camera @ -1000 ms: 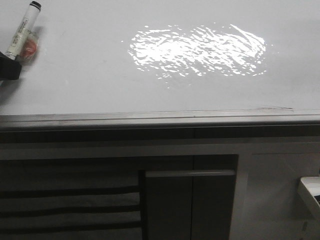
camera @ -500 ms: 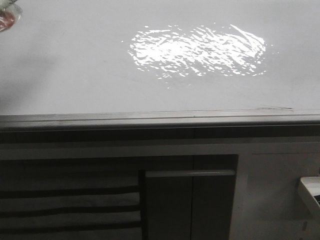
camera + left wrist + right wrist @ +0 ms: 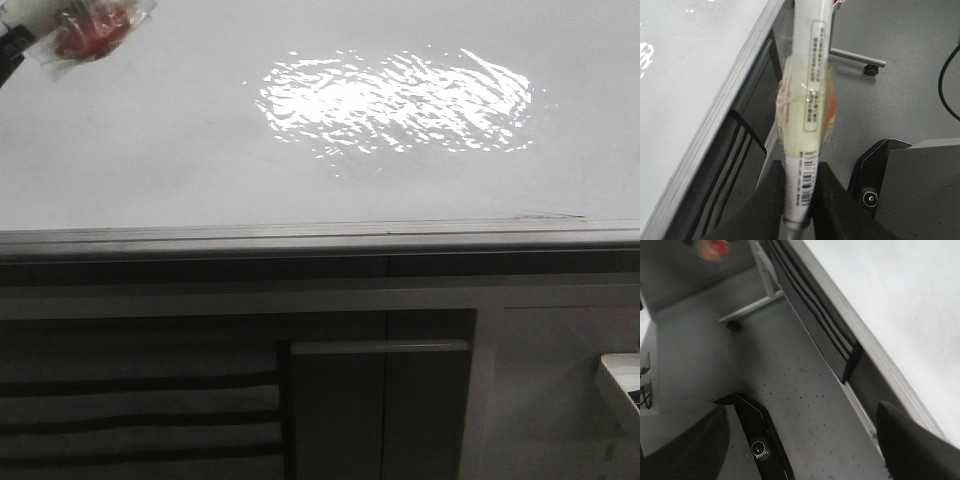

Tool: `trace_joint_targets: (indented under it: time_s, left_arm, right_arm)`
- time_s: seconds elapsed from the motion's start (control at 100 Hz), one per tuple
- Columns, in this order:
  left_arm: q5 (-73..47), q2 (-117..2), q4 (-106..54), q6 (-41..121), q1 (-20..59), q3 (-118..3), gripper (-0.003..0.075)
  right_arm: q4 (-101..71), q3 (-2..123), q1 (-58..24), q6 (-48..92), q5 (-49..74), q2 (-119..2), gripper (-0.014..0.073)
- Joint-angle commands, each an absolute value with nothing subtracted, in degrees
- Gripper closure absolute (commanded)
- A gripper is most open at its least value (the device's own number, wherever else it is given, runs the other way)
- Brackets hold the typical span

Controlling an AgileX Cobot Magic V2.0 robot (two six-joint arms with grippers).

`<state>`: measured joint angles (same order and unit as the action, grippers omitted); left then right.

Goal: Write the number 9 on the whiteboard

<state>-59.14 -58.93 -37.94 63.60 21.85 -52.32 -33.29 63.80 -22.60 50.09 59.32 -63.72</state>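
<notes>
The whiteboard (image 3: 200,150) fills the upper half of the front frame, its glare patch (image 3: 395,100) right of centre; no written stroke is discernible on it. At the upper left corner, the marker (image 3: 805,100), wrapped in tape, is pinched by the left claw (image 3: 799,200). The right claw (image 3: 800,440) is spread wide, holding nothing.

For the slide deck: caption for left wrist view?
Left gripper clamps a taped marker beside the whiteboard edge.

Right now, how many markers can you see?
1. The marker is clamped in the left gripper, held off the whiteboard beside its frame edge; in the front view its taped part shows top left.
</notes>
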Motion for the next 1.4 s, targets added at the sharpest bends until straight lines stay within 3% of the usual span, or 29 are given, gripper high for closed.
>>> trace_joint_targets:
  time_s: [0.0, 0.4, 0.65, 0.94, 1.33, 1.39]
  left_arm:
    - [-58.1, -58.3, -41.9, 65.6, 24.2, -54.3, 0.0731]
    - [-54.1, -58.6, -39.6, 62.2, 36.8, -56.5, 0.0731]
    - [-54.3, -60.0, -37.7, 60.6, 36.8, -56.6, 0.0731]
    - [-54.3, -60.3, -38.0, 60.6, 36.8, -56.6, 0.0731]
    - [-53.9, -60.3, -37.9, 60.6, 36.8, -56.6, 0.0726]
    - [-53.9, -60.3, -37.7, 60.6, 36.8, -56.6, 0.0692]
  right_arm:
    - [-40.8, 66.7, -24.5, 57.3, 57.7, -64.5, 0.0063]
    - [-42.3, 71.8, -32.9, 59.7, 60.8, -70.6, 0.0071]
    - [-41.7, 71.8, -36.1, 59.7, 57.5, -71.3, 0.0249]
    - [-41.7, 71.8, -36.1, 59.7, 56.1, -73.2, 0.0321]
    - [-41.7, 71.8, -36.1, 59.7, 57.5, -73.2, 0.0597]
    - [-41.5, 71.8, -36.1, 59.7, 57.5, -73.2, 0.0632]
